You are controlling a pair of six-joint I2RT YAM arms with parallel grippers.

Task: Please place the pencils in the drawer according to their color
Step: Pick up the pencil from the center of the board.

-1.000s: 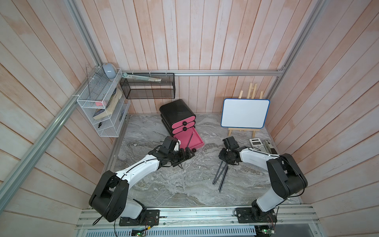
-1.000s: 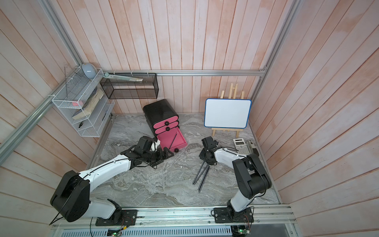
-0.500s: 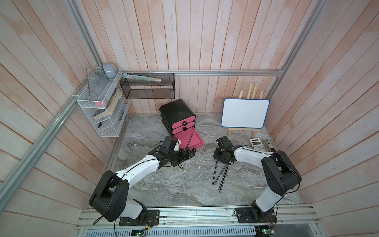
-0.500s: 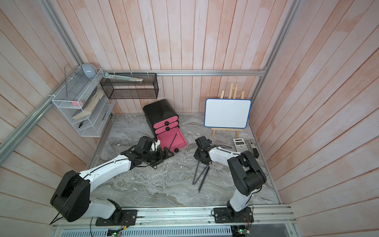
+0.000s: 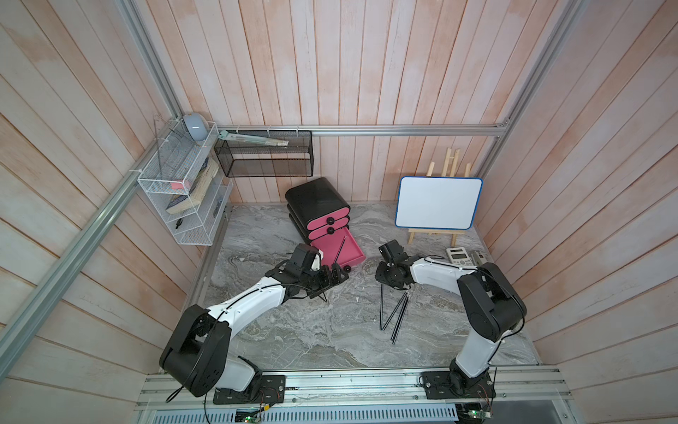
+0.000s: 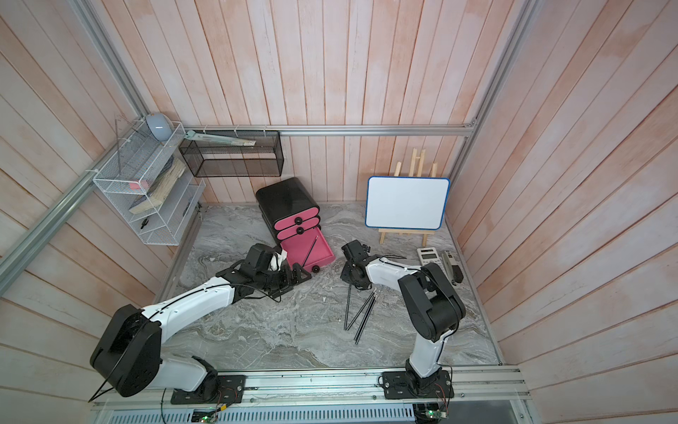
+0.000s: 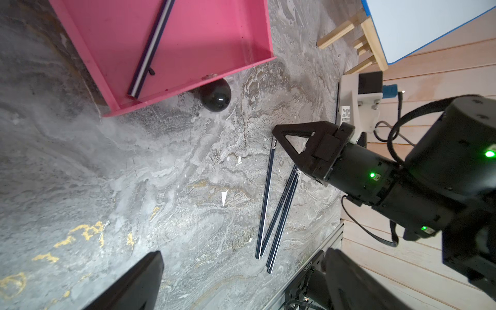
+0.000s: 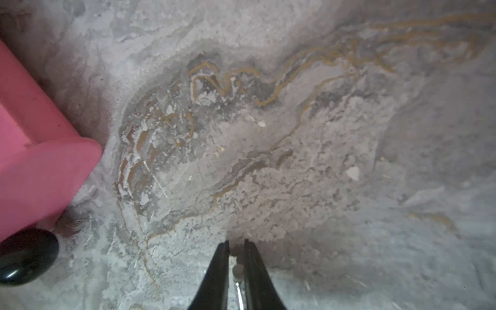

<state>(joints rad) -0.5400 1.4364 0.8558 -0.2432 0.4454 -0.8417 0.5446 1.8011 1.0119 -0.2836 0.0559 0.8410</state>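
The black cabinet (image 5: 317,200) has its bottom pink drawer (image 5: 354,253) pulled out, and one black pencil (image 5: 340,249) lies in it, as the left wrist view also shows (image 7: 150,51). Three black pencils (image 5: 394,315) lie fanned out on the marble table. My right gripper (image 5: 380,279) is low at their far ends, part open around the end of the leftmost pencil (image 7: 265,198). The right wrist view shows that pencil's round end (image 8: 237,269) between the jaws (image 8: 236,247). My left gripper (image 5: 332,277) hovers open and empty by the drawer's front corner (image 7: 241,281).
The drawer's black knob (image 5: 346,270) sits between the two grippers. A whiteboard on a wooden easel (image 5: 438,203) stands at the back right, with a calculator (image 5: 458,256) below it. A black mesh basket (image 5: 264,158) and a white wire shelf (image 5: 179,194) hang on the walls.
My right gripper has slid left to the pencils' far ends and its jaws have narrowed around one pencil's end. The left arm has stayed in place.
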